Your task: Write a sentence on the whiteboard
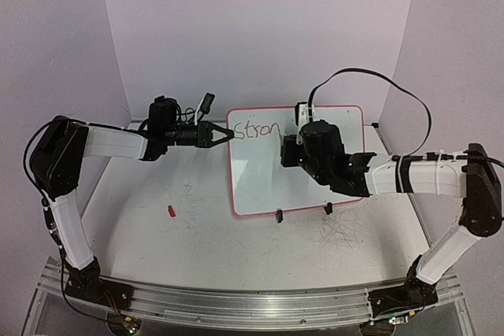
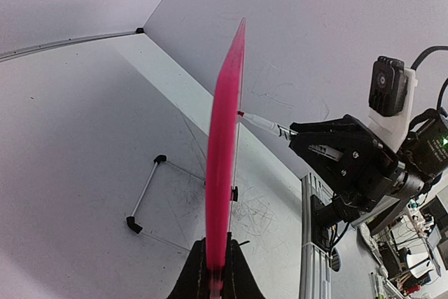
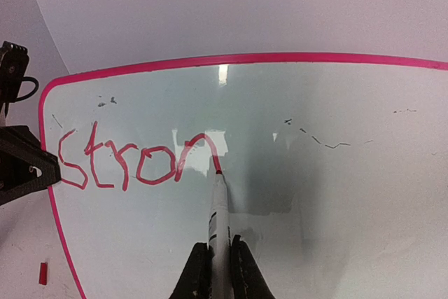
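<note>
Top external view shows us the big white table (image 1: 197, 241) first. On it, in the middle and toward the back, stands the whiteboard (image 1: 268, 179) with its pink rim.

Our left gripper (image 1: 223, 134) has its fingers pinched tight on the left rim of the board. In the left wrist view the rim is a thin pink line going up from between the fingers.

Our right gripper (image 3: 220, 251) has its fingers squeezed close on a marker (image 3: 219, 208). The red tip touches the board.

The sentence (image 3: 129, 162) only says "Stron" so far, near the top left corner. We think there is a lot more to write.

A tiny red thing (image 1: 172, 211) lies on the table near the board. It may be the marker's cap, but it is too small to tell.

We think the board is thin, stiff and light, and its face is smooth, so it could slide when the marker pushes. The rim is a good place to hold it. The marker looks light and hard. We should hold it by the middle and press softly.
</note>
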Robot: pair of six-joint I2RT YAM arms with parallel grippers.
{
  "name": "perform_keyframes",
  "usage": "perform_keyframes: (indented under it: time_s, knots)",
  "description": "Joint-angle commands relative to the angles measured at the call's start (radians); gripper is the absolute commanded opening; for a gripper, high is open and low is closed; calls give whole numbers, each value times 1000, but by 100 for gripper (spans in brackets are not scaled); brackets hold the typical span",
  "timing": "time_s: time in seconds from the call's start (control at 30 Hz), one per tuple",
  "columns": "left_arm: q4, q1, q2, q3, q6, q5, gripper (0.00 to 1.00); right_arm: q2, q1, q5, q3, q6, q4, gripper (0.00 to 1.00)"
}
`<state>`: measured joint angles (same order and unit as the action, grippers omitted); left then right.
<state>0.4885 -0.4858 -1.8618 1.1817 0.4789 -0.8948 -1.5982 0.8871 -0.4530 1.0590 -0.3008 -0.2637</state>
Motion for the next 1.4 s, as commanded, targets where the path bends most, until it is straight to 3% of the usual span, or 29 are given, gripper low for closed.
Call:
perform_keyframes:
  time_s: [0.0,0.4,1.37]
  knots:
    - [19,-26,45,-5,-12,-18,0,23,-1,-2,31,-1,44,0]
    - [19,-29,38,-2,-13,-17,0,159,0,15,-55,17,25,0]
    - [19,-30,41,-1,-11,-19,0,152,-63,126,-88,4,-40,0]
